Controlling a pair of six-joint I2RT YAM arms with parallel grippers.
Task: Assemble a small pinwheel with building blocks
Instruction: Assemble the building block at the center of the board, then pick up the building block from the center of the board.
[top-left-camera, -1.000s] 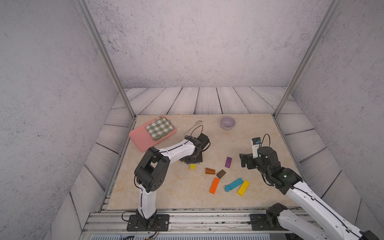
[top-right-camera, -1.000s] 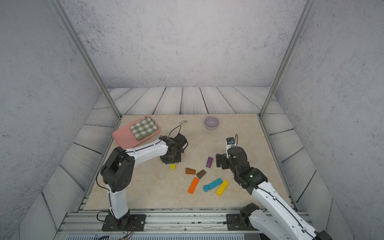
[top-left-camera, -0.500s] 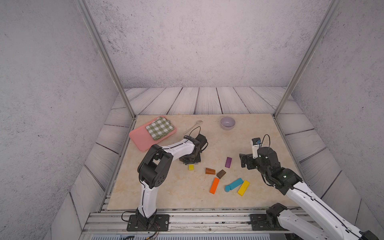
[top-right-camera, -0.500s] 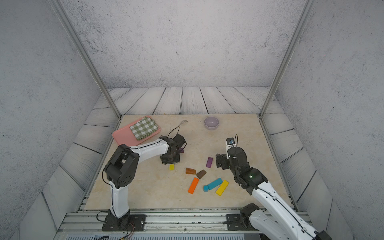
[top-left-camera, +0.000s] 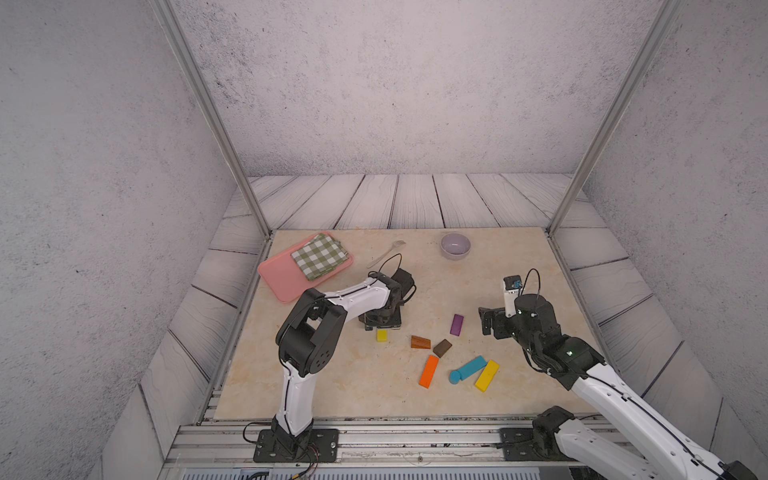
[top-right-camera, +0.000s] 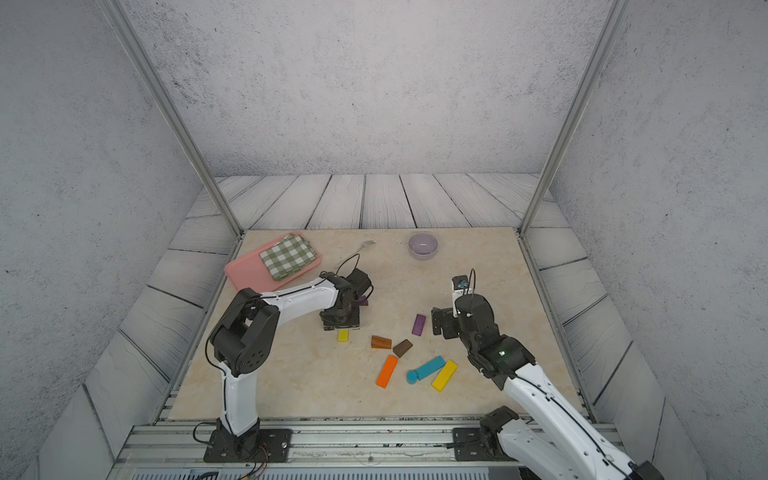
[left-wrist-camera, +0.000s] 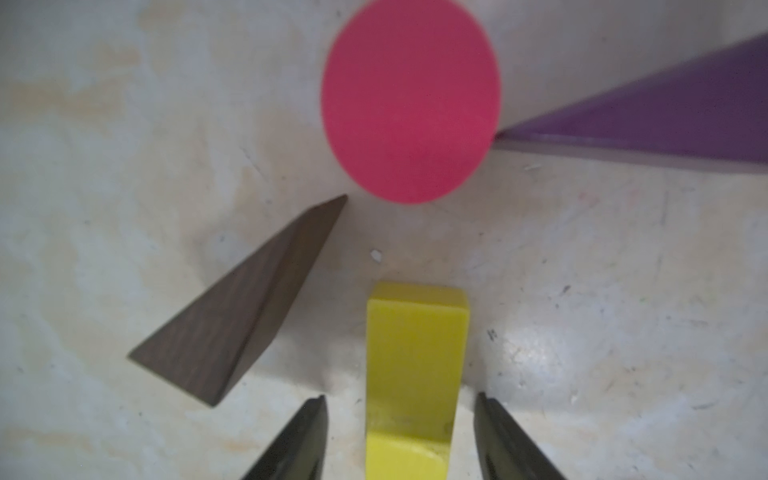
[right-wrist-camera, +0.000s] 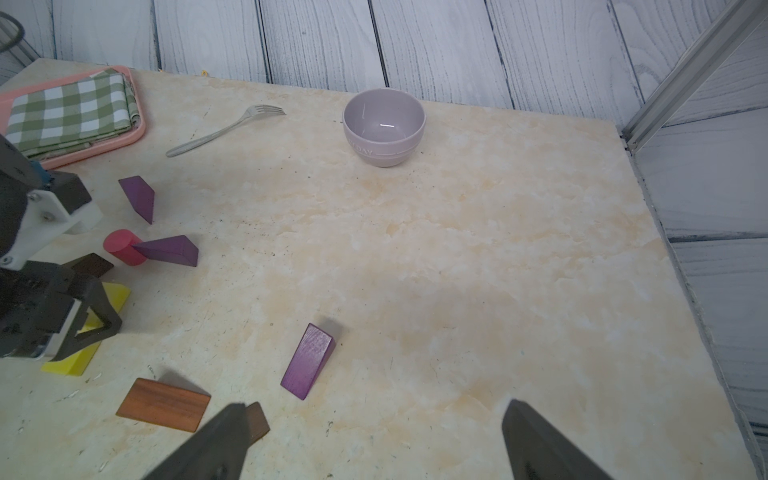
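Observation:
My left gripper (left-wrist-camera: 399, 401) is open and low over the table. A flat yellow bar (left-wrist-camera: 415, 345) lies between its jaws with a gap on each side. Past the bar's far end stand a pink cylinder (left-wrist-camera: 409, 99), a dark brown wedge (left-wrist-camera: 237, 307) and a purple wedge (left-wrist-camera: 665, 120) that touches the cylinder. In both top views the arm hides all but the bar's near end (top-left-camera: 382, 335). My right gripper (top-left-camera: 490, 326) hangs open and empty beside another purple wedge (top-left-camera: 456, 324). Loose brown wedges (top-left-camera: 420, 342), an orange bar (top-left-camera: 429, 371) and a blue bar (top-left-camera: 473, 367) lie nearer the front.
A pink tray (top-left-camera: 282, 278) with a checked cloth (top-left-camera: 320, 255) sits at the back left. A fork (top-left-camera: 386, 253) and a lilac bowl (top-left-camera: 455, 245) lie behind the arms. A third purple wedge (right-wrist-camera: 139, 197) rests behind the pink cylinder.
My left gripper's jaws have opened wider and come down over the yellow bar, which stays on the table. The right arm has not moved.

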